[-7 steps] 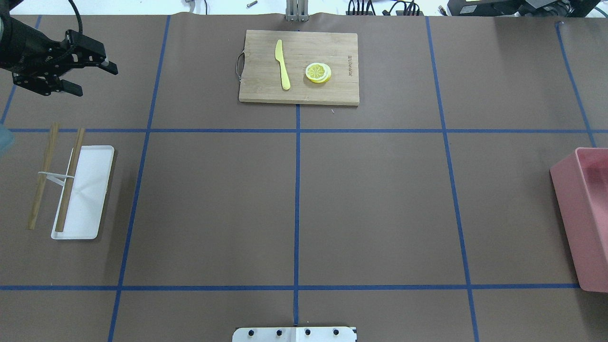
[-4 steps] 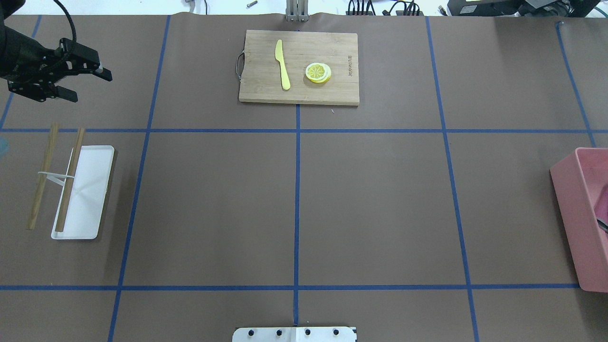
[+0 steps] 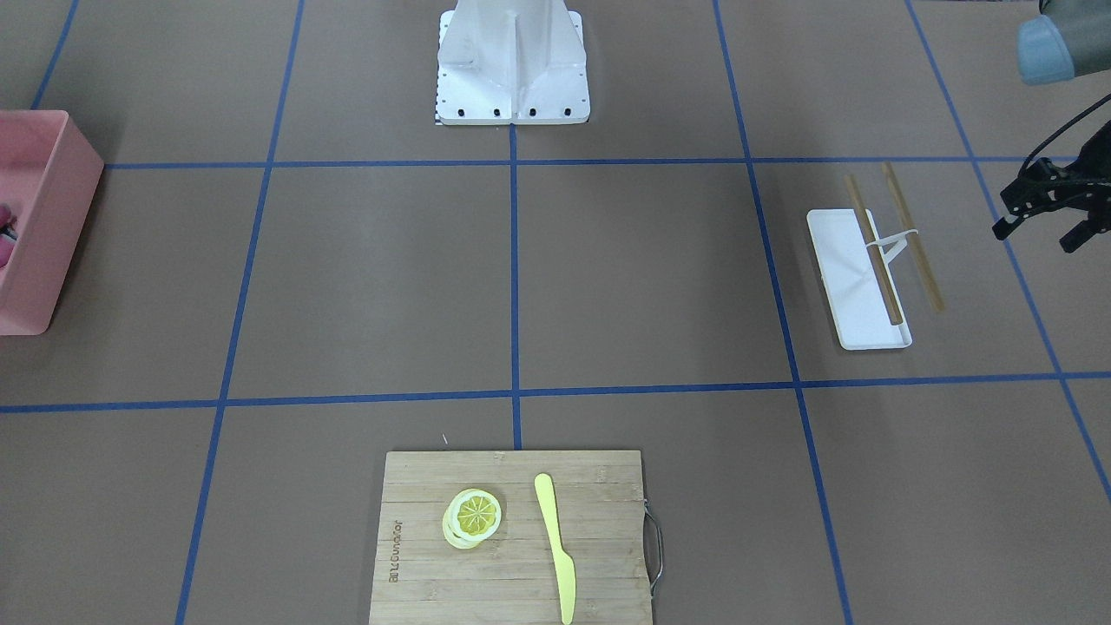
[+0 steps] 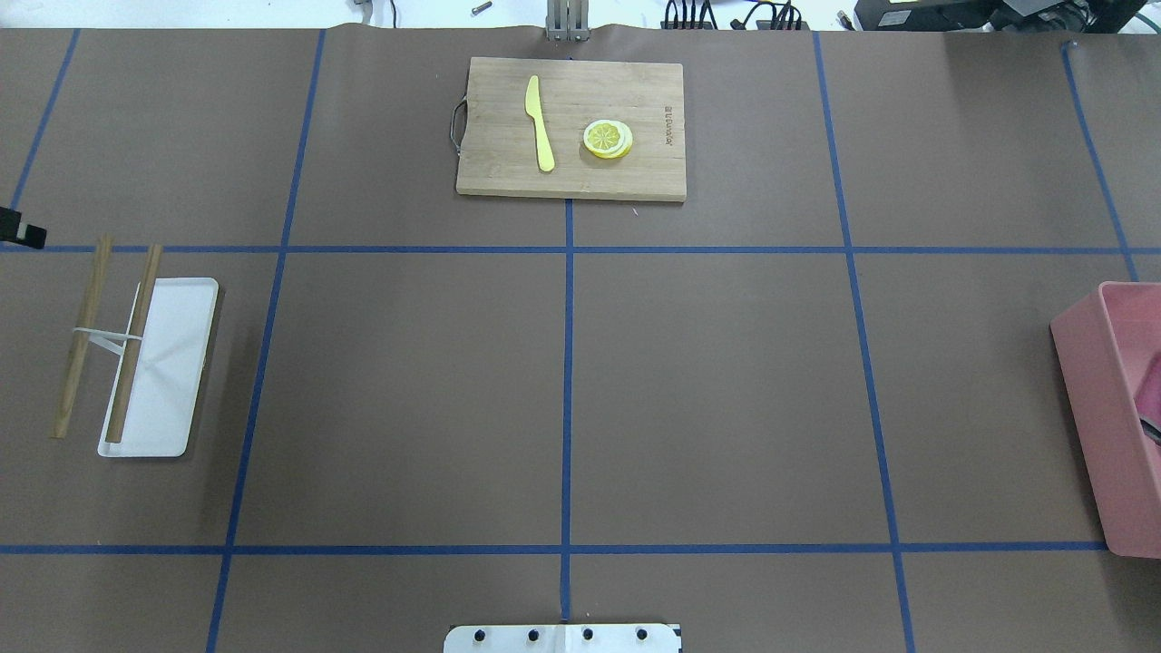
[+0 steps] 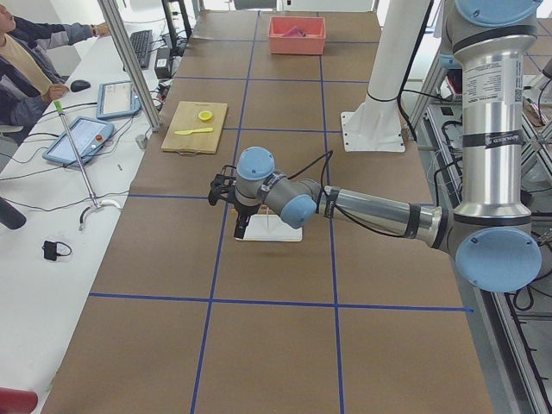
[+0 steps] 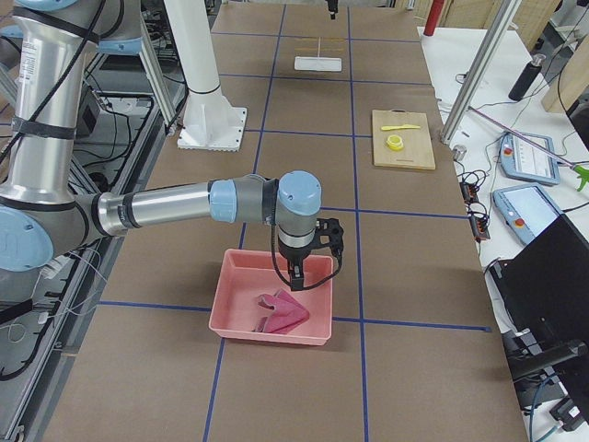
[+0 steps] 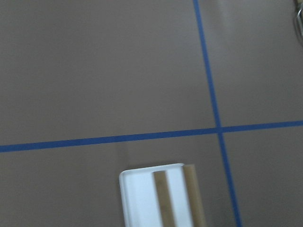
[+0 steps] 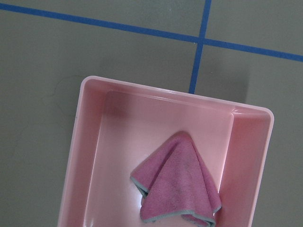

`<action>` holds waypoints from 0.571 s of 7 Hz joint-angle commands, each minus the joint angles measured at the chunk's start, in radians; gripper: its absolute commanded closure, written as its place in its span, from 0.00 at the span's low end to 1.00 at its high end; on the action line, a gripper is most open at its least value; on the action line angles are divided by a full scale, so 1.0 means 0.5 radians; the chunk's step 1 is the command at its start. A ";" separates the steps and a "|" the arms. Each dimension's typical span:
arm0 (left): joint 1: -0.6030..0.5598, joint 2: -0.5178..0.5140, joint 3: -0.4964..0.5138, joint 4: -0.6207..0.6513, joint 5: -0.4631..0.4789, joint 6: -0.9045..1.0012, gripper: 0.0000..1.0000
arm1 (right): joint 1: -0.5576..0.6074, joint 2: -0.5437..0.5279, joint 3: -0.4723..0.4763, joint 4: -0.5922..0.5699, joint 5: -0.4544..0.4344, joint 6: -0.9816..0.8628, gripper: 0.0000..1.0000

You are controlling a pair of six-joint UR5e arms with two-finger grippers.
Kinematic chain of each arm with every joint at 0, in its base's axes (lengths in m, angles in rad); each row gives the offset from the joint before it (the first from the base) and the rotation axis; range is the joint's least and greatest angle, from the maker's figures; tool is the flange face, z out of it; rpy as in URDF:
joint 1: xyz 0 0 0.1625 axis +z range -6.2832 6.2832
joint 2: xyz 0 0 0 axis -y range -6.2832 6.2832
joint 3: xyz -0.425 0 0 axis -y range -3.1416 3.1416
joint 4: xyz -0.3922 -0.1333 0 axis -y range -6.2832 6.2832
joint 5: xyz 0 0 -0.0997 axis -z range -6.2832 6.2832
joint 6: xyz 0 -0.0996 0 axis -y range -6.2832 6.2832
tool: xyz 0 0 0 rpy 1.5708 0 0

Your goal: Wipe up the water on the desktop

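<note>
Brown and gridded with blue tape, the bench runs under both arms, so look at the hands first. Your left fingers are spread apart and grasp nothing; they hang over the bench near its left end. Just inward of them, toward the middle of the bench, lie two wooden sticks joined by a pale band. Both sticks are held up above the long white tray by a white stand. The left wrist camera catches one end of that tray and the stick ends at the bottom of its picture, with a tape crossing beyond.

Your right fingers show only in the side view from the right end, but they are open. They hover over the pink bin, and below them inside the bin lies a crumpled pink cloth with a grey hem. The bin sits on the bench next to a tape crossing.

Well away from both sets of fingers, at the far middle edge, a bamboo cutting board carries a yellow knife and, just beside it, a lemon slice.
</note>
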 commanded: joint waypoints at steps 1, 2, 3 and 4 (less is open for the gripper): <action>-0.264 0.049 0.002 0.365 0.075 0.697 0.02 | 0.000 0.119 -0.083 -0.002 -0.013 0.000 0.00; -0.332 0.073 -0.007 0.467 0.066 0.932 0.02 | 0.000 0.193 -0.151 -0.002 -0.013 -0.003 0.00; -0.351 0.155 -0.026 0.468 0.057 0.949 0.02 | 0.000 0.242 -0.179 -0.002 -0.013 0.000 0.00; -0.351 0.156 -0.023 0.471 0.072 0.940 0.02 | 0.000 0.285 -0.215 -0.002 -0.016 0.000 0.00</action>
